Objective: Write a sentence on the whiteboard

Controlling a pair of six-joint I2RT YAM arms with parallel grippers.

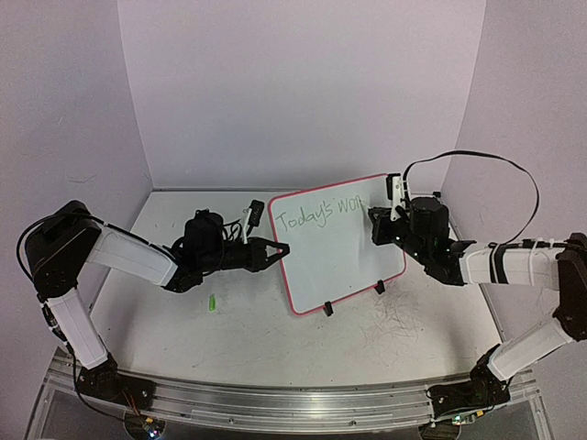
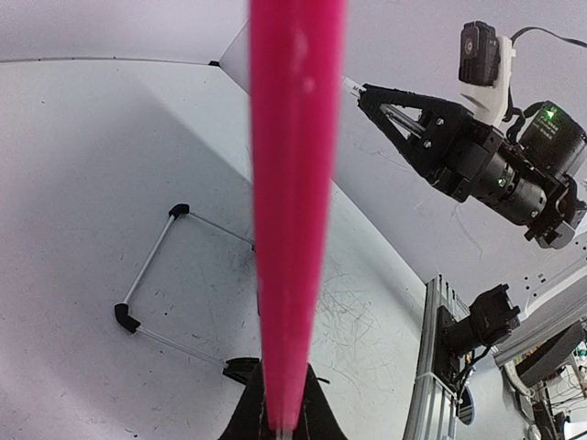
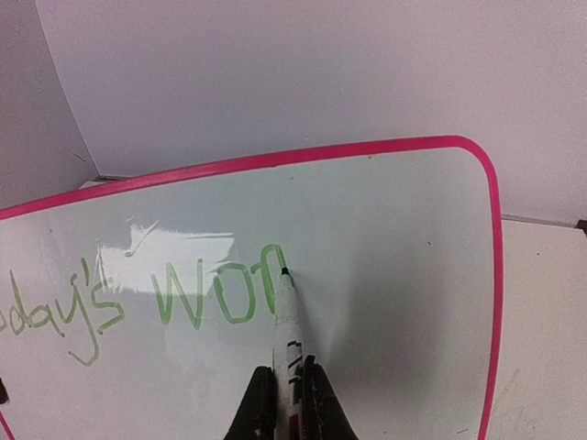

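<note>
The whiteboard [image 1: 341,247] was propped on the grey tabletop [image 1: 229,339], near its middle, between the two arms. Its face was glossy white, its corners rounded and its thin rim pink-red. Two black clip feet [image 1: 327,309] were seen at its near edge, and in the left wrist view a thin wire bracket [image 2: 151,275] with black tips was seen behind it. The sentence [image 1: 316,216] was written in thin green strokes in one slanting line; "Today's" and then "WOn" could be read.

One white marker [image 3: 286,316] with black markings was clamped between the closed fingers of the right gripper [image 3: 286,380], its dark tip touching the board at the last letter. The left gripper [image 1: 278,249] was closed upon the board's left rim, which was shown in its own view as a blurred pink band.

One small green object [image 1: 211,302] lay on the table near the left arm, apart from the board. A tangle of dark scribbles [image 1: 394,321] was marked on the tabletop by the board's near right corner. Plain pale walls [image 1: 303,92] enclosed three sides.
</note>
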